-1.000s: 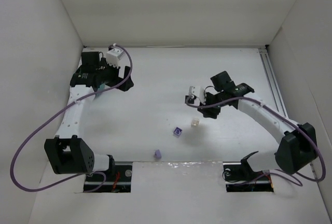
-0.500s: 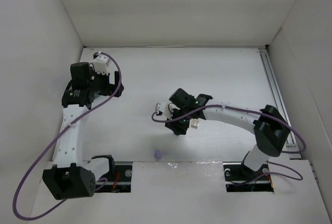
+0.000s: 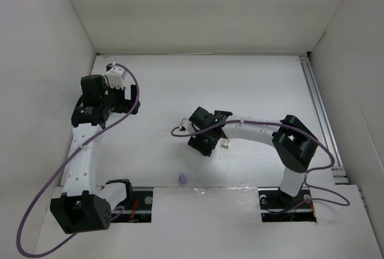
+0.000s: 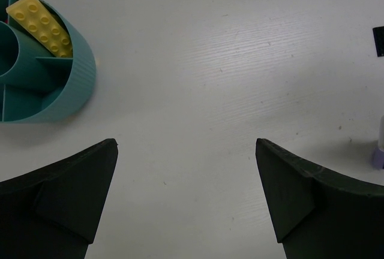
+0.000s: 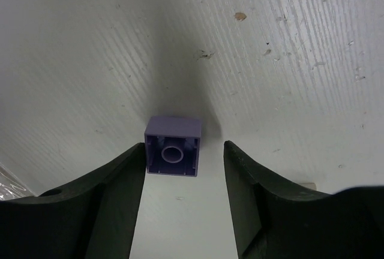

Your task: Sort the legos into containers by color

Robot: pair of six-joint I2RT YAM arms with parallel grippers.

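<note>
The left fingers (image 4: 66,193) stand wide apart above the table (image 4: 210,61), near the teal bowl (image 4: 75,85), which holds a yellow plate (image 4: 41,24) in one compartment. The right fingers (image 5: 108,205) are apart, straddling an upturned lilac brick (image 5: 173,146) on the table without clamping it.

We count one left arm (image 3: 80,160) and one right arm (image 3: 255,131), two in all. We find one teal bowl (image 4: 81,79) with one yellow plate (image 4: 41,24) in it. We count one purple brick (image 3: 182,177) and a second purple brick (image 5: 173,154), making two. We see one cream brick (image 3: 225,144) and one black piece (image 4: 379,40).
</note>
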